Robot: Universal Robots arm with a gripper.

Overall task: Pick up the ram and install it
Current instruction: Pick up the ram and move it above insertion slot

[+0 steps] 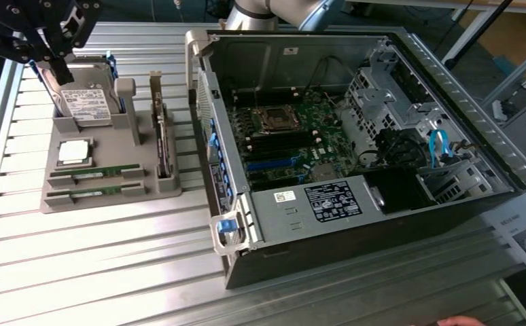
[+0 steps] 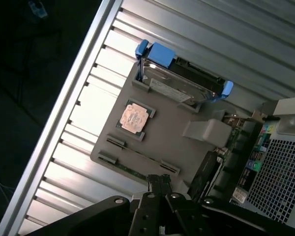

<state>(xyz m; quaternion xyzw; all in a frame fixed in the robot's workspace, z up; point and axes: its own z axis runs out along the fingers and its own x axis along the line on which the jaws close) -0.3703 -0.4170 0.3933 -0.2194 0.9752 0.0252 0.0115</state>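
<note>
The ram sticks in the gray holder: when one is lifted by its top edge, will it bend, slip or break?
Probably stiff: each ram stick is a thin board, standing on edge in the gray holder. Likely light for its length. Its narrow edge gives little grip, so it may slip or tilt.

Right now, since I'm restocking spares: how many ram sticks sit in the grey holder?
2. The first ram stick lies beside the silver processor; the second ram stick lies parallel along the grey holder's outer edge. No sticks look seated inside the case.
</note>
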